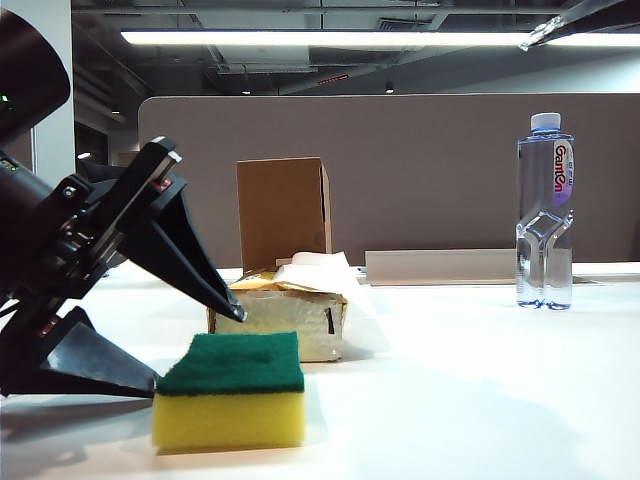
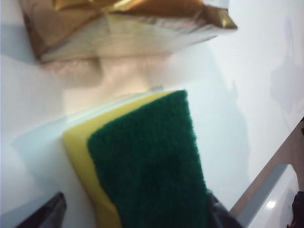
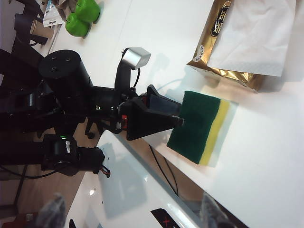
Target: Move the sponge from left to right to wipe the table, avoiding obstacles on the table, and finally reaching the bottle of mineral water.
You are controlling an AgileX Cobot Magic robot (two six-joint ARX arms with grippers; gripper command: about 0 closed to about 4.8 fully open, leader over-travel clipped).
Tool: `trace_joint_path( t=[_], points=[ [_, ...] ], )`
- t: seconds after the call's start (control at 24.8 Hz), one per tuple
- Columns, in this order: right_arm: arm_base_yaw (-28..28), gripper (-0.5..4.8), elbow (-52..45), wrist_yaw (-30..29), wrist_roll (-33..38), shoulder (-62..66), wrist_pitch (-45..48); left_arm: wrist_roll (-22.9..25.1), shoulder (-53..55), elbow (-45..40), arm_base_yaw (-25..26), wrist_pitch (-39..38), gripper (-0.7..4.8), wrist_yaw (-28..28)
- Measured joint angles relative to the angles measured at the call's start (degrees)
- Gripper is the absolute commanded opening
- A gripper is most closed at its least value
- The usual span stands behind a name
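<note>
The sponge (image 1: 230,392), yellow with a dark green top, lies flat on the white table (image 1: 480,400) at the near left. My left gripper (image 1: 197,347) is open, one black finger on each side of the sponge (image 2: 147,161); one finger (image 2: 47,213) stands off the yellow edge. Close behind the sponge lies the gold-edged tissue pack (image 1: 290,312), with the upright brown box (image 1: 283,210) behind that. Far right stands the bottle of mineral water (image 1: 545,210). My right gripper (image 3: 133,218) is open and empty, looking down on the sponge (image 3: 197,126) and the tissue pack (image 3: 247,42).
A grey partition (image 1: 400,170) and a low white ledge (image 1: 440,265) run along the back of the table. Near the table's edge, the right wrist view shows green objects (image 3: 83,16), paper cups (image 3: 40,28) and the left arm's body (image 3: 66,76).
</note>
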Motion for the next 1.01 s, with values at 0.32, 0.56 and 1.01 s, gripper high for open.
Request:
trace_joint_path(
  t=[0.32,0.56,1.01],
  points=[
    [0.0,3.67,0.0,0.0,0.0,0.0,0.0,0.0,0.0,0.0,0.0,0.0,3.72,0.0],
    [0.0,3.66,0.0,0.0,0.0,0.0,0.0,0.0,-1.4,0.3,0.0,-0.1,3.72,0.0],
    [0.0,3.66,0.0,0.0,0.0,0.0,-0.1,9.5,-4.4,10.0,1.9,-12.6,3.73,-3.1]
  ],
)
